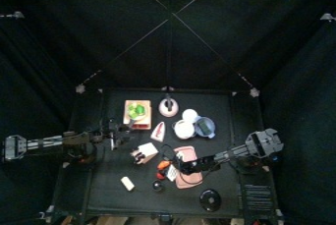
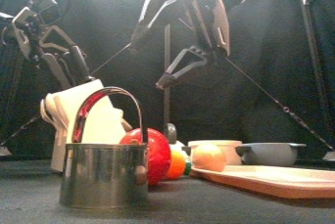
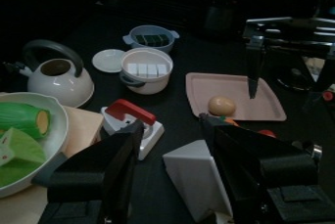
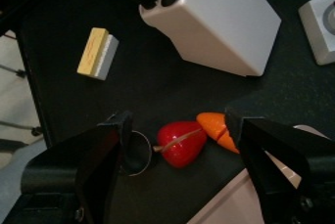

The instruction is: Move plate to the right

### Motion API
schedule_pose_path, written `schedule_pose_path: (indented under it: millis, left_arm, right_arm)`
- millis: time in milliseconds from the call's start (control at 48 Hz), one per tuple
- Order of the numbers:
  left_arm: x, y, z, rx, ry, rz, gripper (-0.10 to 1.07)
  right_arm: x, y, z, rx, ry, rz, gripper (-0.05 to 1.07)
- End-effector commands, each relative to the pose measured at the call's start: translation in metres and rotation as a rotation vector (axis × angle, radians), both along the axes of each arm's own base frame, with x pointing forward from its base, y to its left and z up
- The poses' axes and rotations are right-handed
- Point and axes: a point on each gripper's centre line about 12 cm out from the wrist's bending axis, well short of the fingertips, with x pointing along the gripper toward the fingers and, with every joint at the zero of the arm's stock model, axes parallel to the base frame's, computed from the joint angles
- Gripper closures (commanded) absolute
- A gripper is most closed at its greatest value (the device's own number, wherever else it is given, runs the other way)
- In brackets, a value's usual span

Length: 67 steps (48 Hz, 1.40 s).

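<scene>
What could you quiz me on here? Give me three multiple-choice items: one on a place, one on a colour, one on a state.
1. What lies right beside the red fruit?
A. an orange fruit
B. the kettle
C. the grey-blue bowl

2. What colour is the oblong plate?
A. green
B. salmon-pink
C. blue

3. How is the right gripper?
A. shut on the plate
B. shut on the kettle
C. open, holding nothing

Answers:
1. A: in the right wrist view the orange fruit sits against the red fruit.
2. B: the plate is salmon-pink in the left wrist view.
3. C: the right gripper has its jaws spread wide with nothing between them.
</scene>
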Motion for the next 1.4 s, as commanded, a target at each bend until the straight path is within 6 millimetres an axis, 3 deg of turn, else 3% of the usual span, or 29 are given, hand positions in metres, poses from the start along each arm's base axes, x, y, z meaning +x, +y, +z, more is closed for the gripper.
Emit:
schedule_pose_path:
  millis: [0, 292, 562, 1042, 1375]
  left_arm:
    - [0.002, 0.000, 0.004, 0.001, -0.012, -0.005, 0.11]
    - [0.001, -0.001, 0.001, -0.001, -0.006, -0.005, 0.11]
    - [0.000, 0.000, 0.000, -0.002, 0.000, -0.002, 0.11]
    - [-0.001, 0.001, -0.002, -0.015, 0.004, 0.011, 0.11]
    - [-0.001, 0.002, -0.003, -0.020, 0.004, 0.015, 0.11]
  right_arm:
    - [0.002, -0.010, 0.017, 0.019, -0.004, -0.084, -0.02]
    - [-0.017, -0.029, 0.018, -0.005, 0.154, -0.318, -0.02]
    - [-0.044, -0.038, 0.002, -0.009, 0.334, -0.474, -0.02]
    - [-0.108, -0.041, -0.051, 0.107, 0.510, -0.518, -0.01]
    - [-0.129, -0.042, -0.078, 0.169, 0.509, -0.475, -0.01]
